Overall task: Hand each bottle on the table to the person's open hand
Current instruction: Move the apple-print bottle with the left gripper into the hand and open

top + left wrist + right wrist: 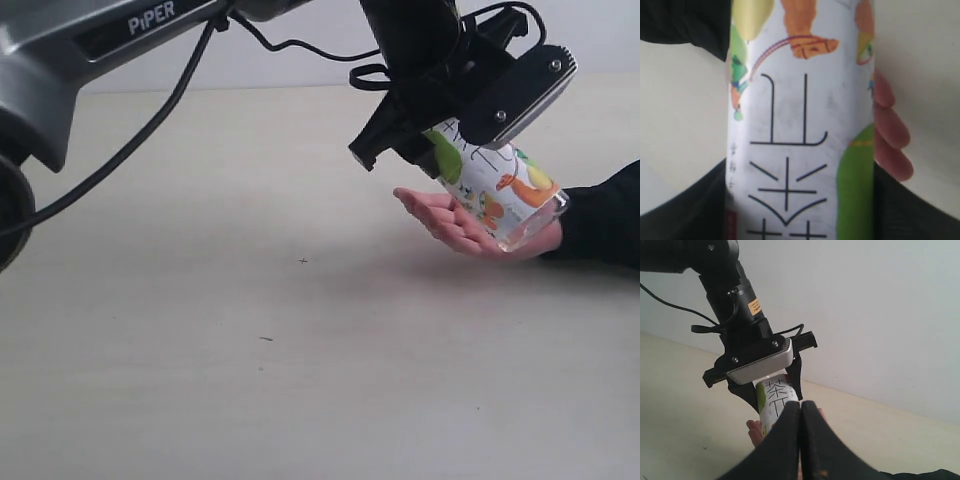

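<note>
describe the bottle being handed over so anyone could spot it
Above the pale beige table, the left arm's black tool holds a small clear plastic bottle tilted, its base at the person's open hand. Its white label with green and orange fruit drawings and black characters sets it apart.

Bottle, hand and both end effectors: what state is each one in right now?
fruit-label bottle, tilted, gripped near its top, lower end on the palm.
person's hand, open, palm up, under the bottle.
left end effector, closed on the bottle.
right end effector, shut, empty.
</note>
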Controlling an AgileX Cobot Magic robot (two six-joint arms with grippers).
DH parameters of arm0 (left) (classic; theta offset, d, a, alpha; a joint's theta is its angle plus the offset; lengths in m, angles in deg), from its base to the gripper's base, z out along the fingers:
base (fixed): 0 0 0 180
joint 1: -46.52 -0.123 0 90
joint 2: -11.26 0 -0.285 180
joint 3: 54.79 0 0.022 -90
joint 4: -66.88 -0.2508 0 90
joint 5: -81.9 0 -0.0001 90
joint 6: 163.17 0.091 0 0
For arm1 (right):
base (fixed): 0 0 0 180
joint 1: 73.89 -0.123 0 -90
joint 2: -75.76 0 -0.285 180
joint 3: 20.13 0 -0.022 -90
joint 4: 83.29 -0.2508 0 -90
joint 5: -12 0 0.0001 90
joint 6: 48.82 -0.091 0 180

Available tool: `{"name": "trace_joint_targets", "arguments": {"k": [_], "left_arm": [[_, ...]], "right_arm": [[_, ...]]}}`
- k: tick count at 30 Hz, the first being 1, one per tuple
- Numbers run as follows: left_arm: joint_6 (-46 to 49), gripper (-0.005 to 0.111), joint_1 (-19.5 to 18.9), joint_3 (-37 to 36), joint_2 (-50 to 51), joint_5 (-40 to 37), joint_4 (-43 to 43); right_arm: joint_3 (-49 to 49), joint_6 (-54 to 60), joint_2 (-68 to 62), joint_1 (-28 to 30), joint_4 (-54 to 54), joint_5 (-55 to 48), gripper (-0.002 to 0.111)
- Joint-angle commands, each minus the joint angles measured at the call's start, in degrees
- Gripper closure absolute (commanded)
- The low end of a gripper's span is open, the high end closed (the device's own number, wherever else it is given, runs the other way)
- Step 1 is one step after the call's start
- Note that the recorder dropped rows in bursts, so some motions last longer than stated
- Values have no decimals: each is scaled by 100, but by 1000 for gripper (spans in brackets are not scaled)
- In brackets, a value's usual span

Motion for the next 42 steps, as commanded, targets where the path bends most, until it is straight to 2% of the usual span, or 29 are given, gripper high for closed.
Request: {"name": "trace_joint_targets", "arguments": {"k": [1,13,24,33,38,39,40,41,42], "left_arm": [[513,107,44,38,111,136,437],[1593,107,44,38,430,451,949],[1323,107,-467,38,731,713,957],[1325,107,-294,38,856,496,957],[1210,107,-294,38,909,661,957],[1088,106,-294,38,909,716,957],[951,100,-294,38,909,770,968],[939,93,-294,38,909,799,965],[939,80,-294,38,909,841,965]], "right_arm": [[28,8,26,25,2,5,108],[28,8,26,25,2,5,108],[28,8,26,25,2,5,108],[28,8,26,25,2,5,108],[28,8,26,25,2,5,108],[28,8,26,25,2,5,108],[28,8,26,25,2,5,108],[28,8,26,25,2,5,108],[28,8,26,25,2,5,108]]}}
